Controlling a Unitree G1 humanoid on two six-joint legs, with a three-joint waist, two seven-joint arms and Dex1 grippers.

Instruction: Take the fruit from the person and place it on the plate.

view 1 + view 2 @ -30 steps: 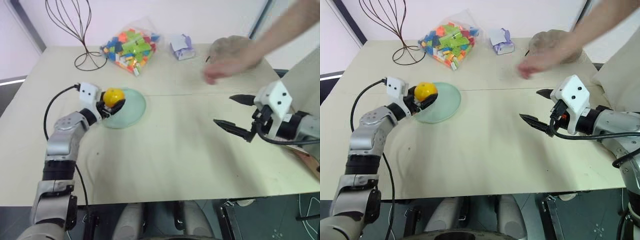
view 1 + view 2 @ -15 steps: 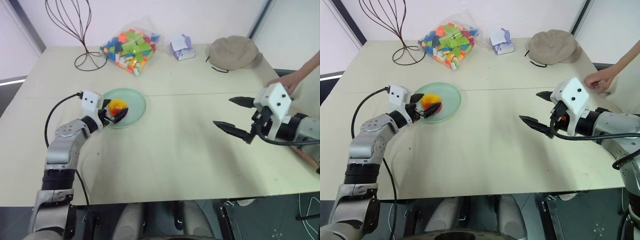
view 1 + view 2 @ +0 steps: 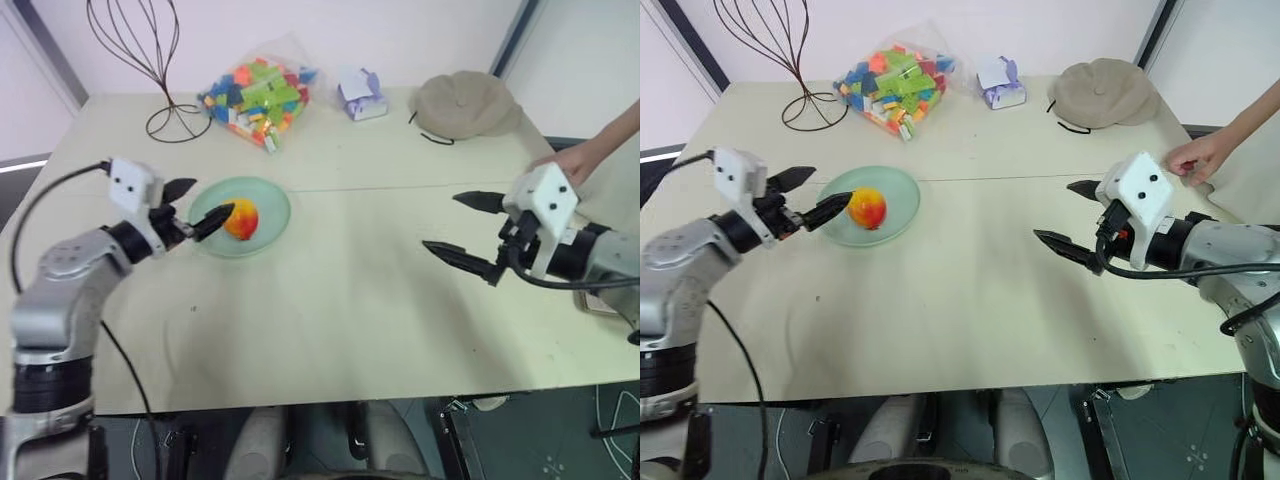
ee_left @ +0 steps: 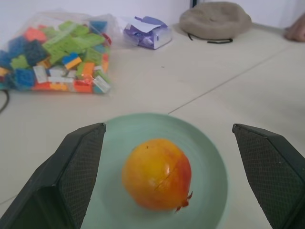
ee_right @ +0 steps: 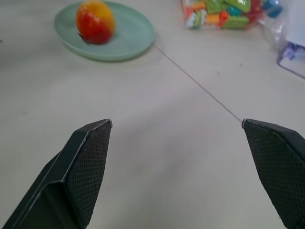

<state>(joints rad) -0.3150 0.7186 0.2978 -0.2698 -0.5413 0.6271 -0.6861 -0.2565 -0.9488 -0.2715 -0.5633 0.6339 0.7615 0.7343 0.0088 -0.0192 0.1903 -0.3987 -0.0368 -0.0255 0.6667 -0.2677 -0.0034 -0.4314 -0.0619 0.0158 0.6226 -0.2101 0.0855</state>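
Observation:
The yellow-orange fruit with a red blush rests on the pale green plate, left of the table's middle. My left gripper stands open just left of the plate, drawn back from the fruit, nothing between its fingers. Over the right half of the table my right gripper hovers open and empty, far from the plate. The person's hand lies at the table's far right edge.
A bag of coloured toy blocks, a wire stand, a small purple-white packet and a beige cap line the back of the table. A cable trails from my left wrist.
My left gripper has let go of the fruit and pulled back to the left, leaving it on the plate. The person's hand has withdrawn to the right edge.

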